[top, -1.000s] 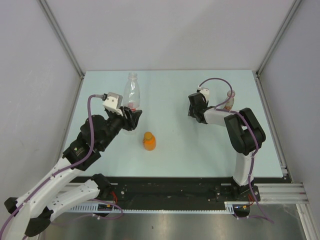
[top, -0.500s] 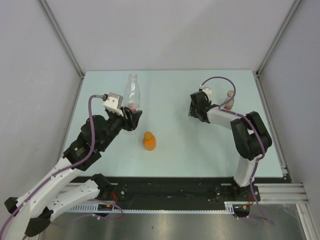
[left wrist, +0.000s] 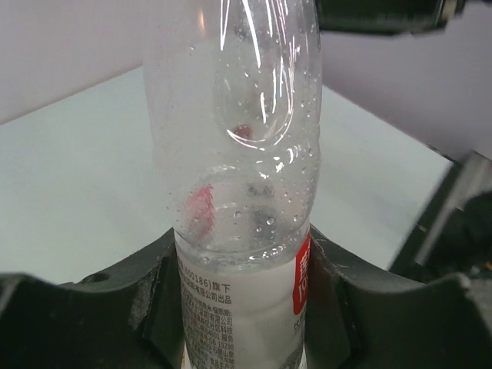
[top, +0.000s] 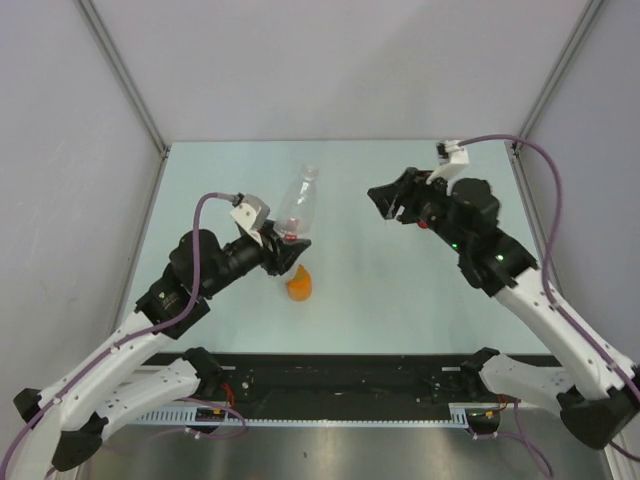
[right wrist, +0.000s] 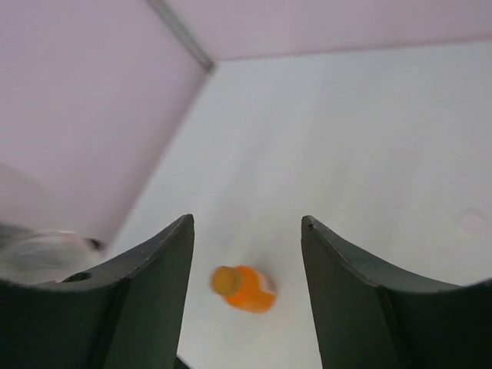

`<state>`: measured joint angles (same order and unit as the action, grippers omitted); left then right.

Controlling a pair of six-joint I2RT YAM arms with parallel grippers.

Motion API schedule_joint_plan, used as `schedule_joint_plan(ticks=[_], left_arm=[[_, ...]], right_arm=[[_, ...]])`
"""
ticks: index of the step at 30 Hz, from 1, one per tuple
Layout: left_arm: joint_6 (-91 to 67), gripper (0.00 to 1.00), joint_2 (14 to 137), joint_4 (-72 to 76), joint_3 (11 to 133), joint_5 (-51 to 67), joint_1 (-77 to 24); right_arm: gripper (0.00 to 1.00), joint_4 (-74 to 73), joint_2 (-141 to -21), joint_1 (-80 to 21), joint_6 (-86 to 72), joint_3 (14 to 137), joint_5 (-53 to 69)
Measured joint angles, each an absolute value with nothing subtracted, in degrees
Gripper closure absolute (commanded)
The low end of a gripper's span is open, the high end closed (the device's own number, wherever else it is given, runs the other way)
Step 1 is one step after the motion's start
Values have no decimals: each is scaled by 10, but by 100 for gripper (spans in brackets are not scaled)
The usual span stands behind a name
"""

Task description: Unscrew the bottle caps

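My left gripper (top: 283, 243) is shut on the clear bottle with the pale label (top: 298, 205) and holds it tilted above the table, its narrow end (top: 310, 173) pointing away. In the left wrist view the fingers (left wrist: 146, 307) press the label (left wrist: 238, 315) from both sides. The squat orange bottle (top: 298, 283) stands just below, with its orange cap (right wrist: 225, 280) on. My right gripper (top: 386, 201) is open and empty, raised high; the orange bottle (right wrist: 250, 289) shows far below between its fingers (right wrist: 161, 269). The bottle with the red neck ring is hidden.
The pale table (top: 360, 300) is walled by grey panels on the left, far and right sides (top: 60, 150). A black rail (top: 350, 375) runs along the near edge. A faint pale round spot (right wrist: 470, 224) lies on the table in the right wrist view.
My left gripper has tilted the clear bottle to the right, over the orange bottle. My right arm has risen and swung up, now covering the small bottle at the right.
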<state>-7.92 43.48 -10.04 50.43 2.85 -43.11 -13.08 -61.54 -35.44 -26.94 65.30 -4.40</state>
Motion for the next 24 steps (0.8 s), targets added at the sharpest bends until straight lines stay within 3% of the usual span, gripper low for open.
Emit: schedule_joint_plan(ticks=[9, 24], left_arm=[[-86, 86, 493, -38, 506, 365, -431], [-105, 84, 532, -28, 522, 450, -432]], right_arm=[[25, -47, -505, -308, -335, 659, 202], [20, -36, -496, -331, -362, 659, 304]])
